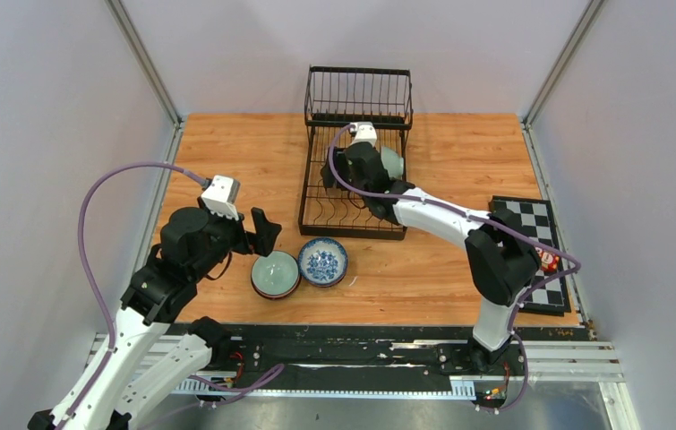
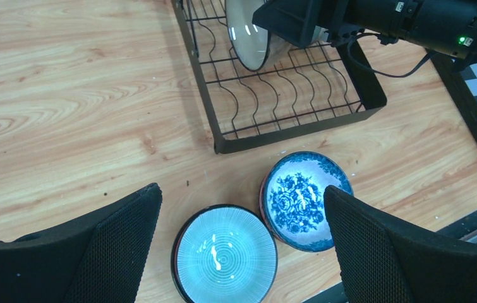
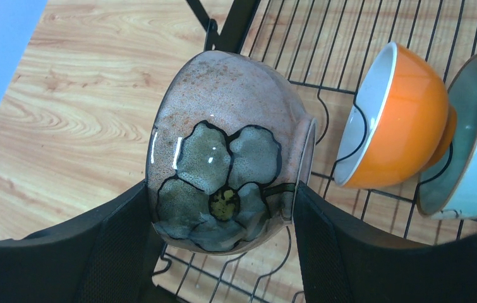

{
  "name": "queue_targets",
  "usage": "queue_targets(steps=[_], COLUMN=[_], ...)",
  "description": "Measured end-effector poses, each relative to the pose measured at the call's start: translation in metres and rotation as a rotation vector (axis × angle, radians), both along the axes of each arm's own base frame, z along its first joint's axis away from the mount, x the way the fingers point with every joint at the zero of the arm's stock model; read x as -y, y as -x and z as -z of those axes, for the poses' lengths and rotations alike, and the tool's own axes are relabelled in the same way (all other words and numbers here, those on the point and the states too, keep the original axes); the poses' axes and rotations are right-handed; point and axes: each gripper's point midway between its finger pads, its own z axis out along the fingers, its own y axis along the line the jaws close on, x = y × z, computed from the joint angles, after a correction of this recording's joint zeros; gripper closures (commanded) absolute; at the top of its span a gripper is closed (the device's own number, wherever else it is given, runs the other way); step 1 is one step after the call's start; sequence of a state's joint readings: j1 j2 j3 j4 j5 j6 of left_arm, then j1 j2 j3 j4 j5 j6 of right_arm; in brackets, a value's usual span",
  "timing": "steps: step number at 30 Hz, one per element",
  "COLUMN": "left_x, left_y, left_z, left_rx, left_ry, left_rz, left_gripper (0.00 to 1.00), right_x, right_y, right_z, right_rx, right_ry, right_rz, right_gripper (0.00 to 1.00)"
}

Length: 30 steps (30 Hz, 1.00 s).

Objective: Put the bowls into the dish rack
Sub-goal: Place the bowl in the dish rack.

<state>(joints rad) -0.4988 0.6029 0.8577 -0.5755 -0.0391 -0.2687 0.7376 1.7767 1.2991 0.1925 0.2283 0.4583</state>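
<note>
Right hand (image 3: 223,252) gripping flower-painted bowl (image 3: 223,145) on edge over dish rack (image 1: 352,231).
Left hand (image 2: 242,237) hovering open above celadon bowl (image 2: 225,255) and blue-patterned bowl (image 2: 305,201) on surface (image 2: 65,95); slick, chippable glaze, so rim pinching is looking safest.

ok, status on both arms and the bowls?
Left gripper open by green bowl and patterned bowl. Right gripper shut on flower bowl, over dish rack. Orange bowl and pale bowl already racked, close beside.
</note>
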Motion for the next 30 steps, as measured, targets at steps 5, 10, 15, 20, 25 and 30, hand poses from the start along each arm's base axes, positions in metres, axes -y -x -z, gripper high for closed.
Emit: queue_targets(steps=[5,10,15,20,25,30], left_x=[-0.004,-0.007,-0.01,-0.011,-0.013,-0.014], left_y=[-0.001,-0.003,-0.003,-0.003,-0.003,-0.002], left_z=[0.0,0.0,-0.001,-0.002,-0.002,-0.003], left_rx=[0.009,0.014,0.023,0.03,0.033,0.038], left_ry=[-0.015,-0.027,-0.035,-0.039,-0.043,-0.043], left_rz=[-0.017,-0.031,-0.039,-0.046,-0.054,-0.057], left_gripper=[0.02,0.02,0.02,0.03,0.02,0.02], right_x=[0.001,-0.001,-0.009,-0.017,-0.017,-0.013], right_y=[-0.016,-0.029,-0.042,-0.053,-0.058,-0.06], right_z=[0.008,0.019,0.026,0.033,0.033,0.034], right_rx=[0.01,0.003,0.003,0.004,0.012,0.019], right_ry=[-0.005,0.0,-0.001,0.001,0.008,0.032], right_rz=[0.024,0.04,0.043,0.048,0.062,0.075], right_gripper=[0.98,0.98,0.98,0.98,0.98,0.98])
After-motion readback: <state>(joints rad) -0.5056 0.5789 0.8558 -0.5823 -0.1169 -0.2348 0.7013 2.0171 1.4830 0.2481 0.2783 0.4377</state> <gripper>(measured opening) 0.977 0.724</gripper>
